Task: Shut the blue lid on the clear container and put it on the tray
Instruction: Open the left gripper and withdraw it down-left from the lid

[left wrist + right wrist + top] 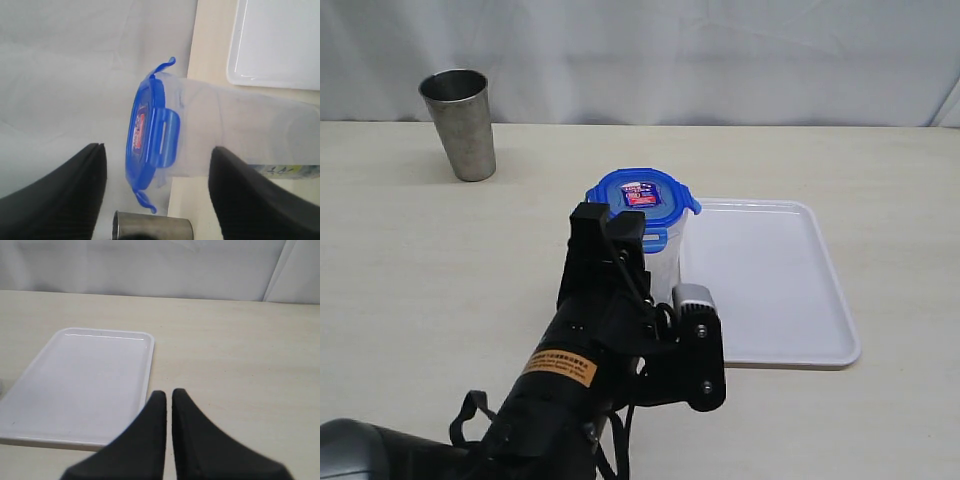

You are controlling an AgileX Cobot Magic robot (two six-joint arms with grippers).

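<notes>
The clear container (665, 262) stands upright on the table, just left of the tray (770, 290). The blue lid (642, 197) sits on its mouth. In the left wrist view one flap of the blue lid (150, 132) is folded down against the clear container (240, 132) and two others stick outward. My left gripper (157, 149) is open, turned on its side just short of the lid's near edge, and holds nothing. My right gripper (169, 392) is shut and empty, well above the table beside the tray (80, 385); the exterior view does not show it.
A steel cup (460, 125) stands at the back left of the table, also seen as the steel cup (152, 226) in the left wrist view. The left arm's black body (620, 340) covers the container's near side. A white curtain hangs behind the table.
</notes>
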